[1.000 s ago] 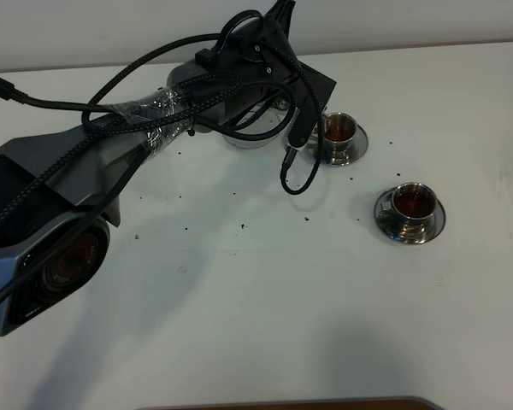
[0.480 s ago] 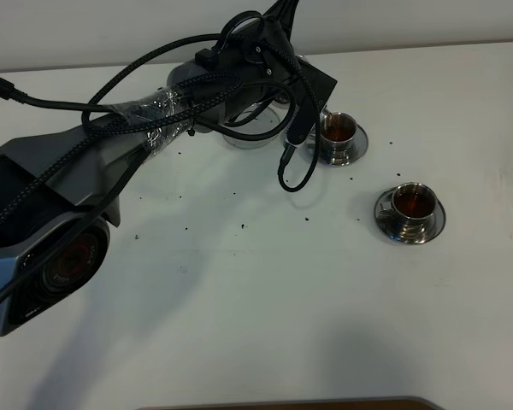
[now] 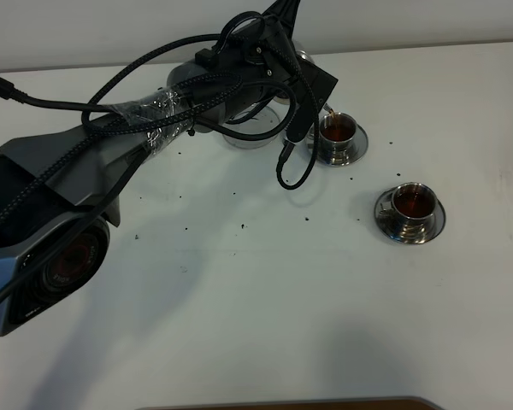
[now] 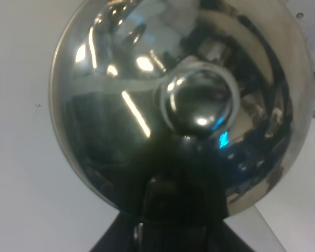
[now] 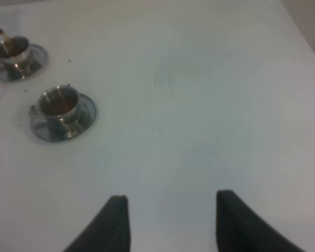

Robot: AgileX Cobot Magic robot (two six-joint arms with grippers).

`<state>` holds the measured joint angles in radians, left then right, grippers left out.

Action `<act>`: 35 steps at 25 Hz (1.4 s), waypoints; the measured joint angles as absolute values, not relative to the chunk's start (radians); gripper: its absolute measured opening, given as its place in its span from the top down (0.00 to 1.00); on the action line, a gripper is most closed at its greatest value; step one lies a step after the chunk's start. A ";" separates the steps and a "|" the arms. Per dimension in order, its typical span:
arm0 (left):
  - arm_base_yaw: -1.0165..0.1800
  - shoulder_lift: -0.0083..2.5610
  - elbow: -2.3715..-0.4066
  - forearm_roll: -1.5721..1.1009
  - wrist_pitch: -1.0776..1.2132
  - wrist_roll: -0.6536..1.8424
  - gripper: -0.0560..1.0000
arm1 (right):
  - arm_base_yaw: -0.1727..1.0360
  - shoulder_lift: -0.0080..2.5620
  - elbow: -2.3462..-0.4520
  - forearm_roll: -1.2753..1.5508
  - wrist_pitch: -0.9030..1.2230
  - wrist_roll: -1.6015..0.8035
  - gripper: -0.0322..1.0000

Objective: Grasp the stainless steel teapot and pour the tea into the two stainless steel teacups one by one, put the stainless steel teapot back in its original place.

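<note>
1. The stainless steel teapot (image 4: 173,105) fills the left wrist view, lid and round knob facing the camera; in the exterior high view only slivers of it show behind the left arm, near the table's far edge.
2. The left gripper (image 4: 170,210) has its fingers clamped on the teapot, their dark base meeting the pot's rim at the handle side.
3. The spout tip (image 3: 328,112) sits just above the far teacup (image 3: 336,130), which holds brown tea on its saucer.
4. The near teacup (image 3: 412,203) also holds tea and stands well apart, toward the right.
5. Dark specks dot the table (image 3: 265,299) between the cups and the arm.
6. The right gripper (image 5: 170,220) shows only in its own wrist view: 2 fingers apart, holding nothing, above bare table.
7. That view shows both cups and the spout tip over the farther one; the overhead view shows wide open table in front and to the right.
</note>
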<state>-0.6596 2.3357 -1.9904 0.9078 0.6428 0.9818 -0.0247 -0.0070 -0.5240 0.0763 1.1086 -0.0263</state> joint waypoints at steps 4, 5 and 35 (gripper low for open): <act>-0.660 2.336 -1.990 0.904 0.643 0.982 0.70 | -0.025 -0.007 -0.524 0.076 1.109 -0.025 0.60; -0.660 2.336 -1.990 0.896 0.643 0.982 0.70 | -0.025 -0.007 -0.524 0.076 1.109 -0.025 0.60; -0.650 2.332 -1.990 0.701 0.830 0.734 0.70 | -0.025 -0.007 -0.524 0.076 1.109 -0.025 0.60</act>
<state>-0.6499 2.3325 -1.9904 0.7007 0.8295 0.7339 -0.0247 -0.0070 -0.5240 0.0763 1.1086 -0.0253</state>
